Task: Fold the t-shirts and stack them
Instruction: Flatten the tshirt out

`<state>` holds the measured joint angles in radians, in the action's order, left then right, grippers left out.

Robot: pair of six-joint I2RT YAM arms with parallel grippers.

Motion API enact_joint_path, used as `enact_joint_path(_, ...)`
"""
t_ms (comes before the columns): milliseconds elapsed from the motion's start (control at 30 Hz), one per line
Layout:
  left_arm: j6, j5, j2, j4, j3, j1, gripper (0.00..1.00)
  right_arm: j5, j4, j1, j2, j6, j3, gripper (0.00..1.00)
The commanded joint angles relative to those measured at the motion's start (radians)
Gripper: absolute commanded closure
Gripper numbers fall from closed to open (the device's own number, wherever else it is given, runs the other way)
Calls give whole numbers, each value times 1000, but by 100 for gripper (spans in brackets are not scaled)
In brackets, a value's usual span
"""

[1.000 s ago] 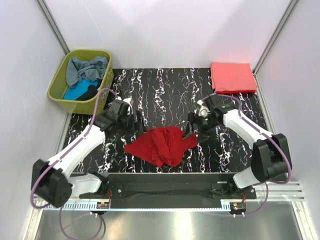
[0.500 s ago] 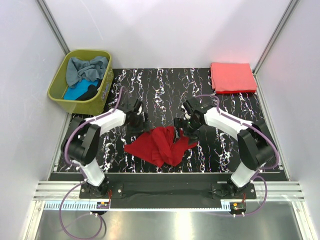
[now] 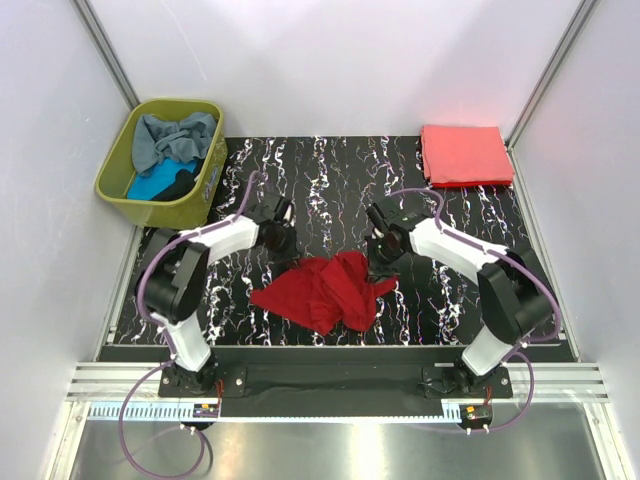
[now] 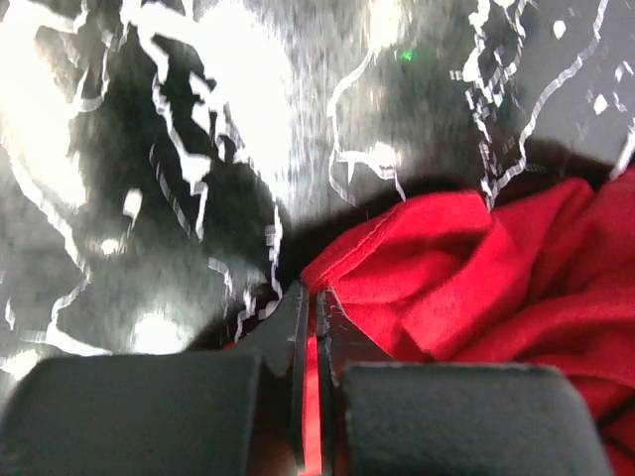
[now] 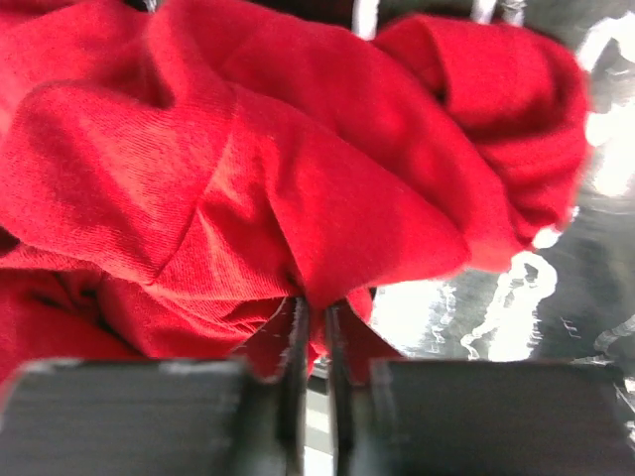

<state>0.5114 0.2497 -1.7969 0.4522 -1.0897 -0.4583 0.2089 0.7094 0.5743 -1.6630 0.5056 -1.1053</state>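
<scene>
The crumpled red shirt (image 3: 325, 290) lay near-centre on the tabletop (image 3: 320, 180). The left tool (image 4: 316, 297) and right tool (image 5: 315, 307), wide open a second before, had each pinched shut on its far edge, probably ready for spreading. Beyond, a pink shirt (image 3: 465, 155) sat folded.

Robot lab cell: plain white walls (image 3: 330, 70), aluminium corner posts (image 3: 108, 50); two arms (image 3: 225, 238) on a base rail (image 3: 340, 372)
</scene>
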Motion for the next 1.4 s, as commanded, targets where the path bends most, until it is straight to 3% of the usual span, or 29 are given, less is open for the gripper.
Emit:
enact_joint_path(0, -14, 21, 164, 22, 8, 24, 100, -139, 64, 1, 110, -33, -13, 94)
enact_joint_path(67, -22, -6, 293, 69, 5, 41, 100, -181, 126, -7, 149, -56, -24, 100)
enact_joint_path(167, -39, -87, 475, 167, -41, 56, 100, -305, 205, -28, 264, -88, -42, 100)
enact_joint_path(367, -33, -188, 785, 201, -119, 60, 100, -424, 289, -51, 411, -147, -128, 100)
enact_joint_path(567, -50, -219, 942, 201, -208, 61, 100, -483, 311, -56, 528, -205, -267, 100)
enact_joint_path(867, -43, -245, 1093, 206, -334, 61, 100, -301, 314, -57, 726, -223, -456, 100)
enact_joint_path(967, -68, -224, 1090, 224, -401, 61, 100, -331, 352, -57, 769, -217, -553, 100)
enact_joint_path(1033, -51, -190, 1076, 252, -415, 61, 100, -396, 389, -57, 758, -210, -637, 100)
enact_joint_path(1167, -2, -141, 1085, 263, -305, 61, 100, -427, 435, -57, 639, -217, -767, 100)
enact_joint_path(1367, 28, -231, 1053, 327, -181, 61, 100, -467, 381, -67, 280, -351, -850, 100)
